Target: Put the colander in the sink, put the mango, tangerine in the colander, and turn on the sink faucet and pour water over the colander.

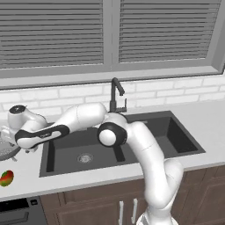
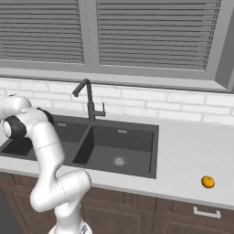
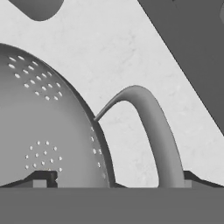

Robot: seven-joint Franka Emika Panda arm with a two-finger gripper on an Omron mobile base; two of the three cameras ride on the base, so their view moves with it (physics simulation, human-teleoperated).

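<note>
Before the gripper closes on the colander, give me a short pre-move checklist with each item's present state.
1. Gripper open: ok, fingertips stand wide apart.
2. Colander handle between the fingertips: ok, the loop handle rises between them in the hand view.
3. Colander empty: ok, no fruit inside.
4. Sink basins free to receive it: ok.
5. Mango and tangerine on the counter: ok, mango left of the sink, tangerine right.
6. Sink faucet off: ok, no water runs.
</note>
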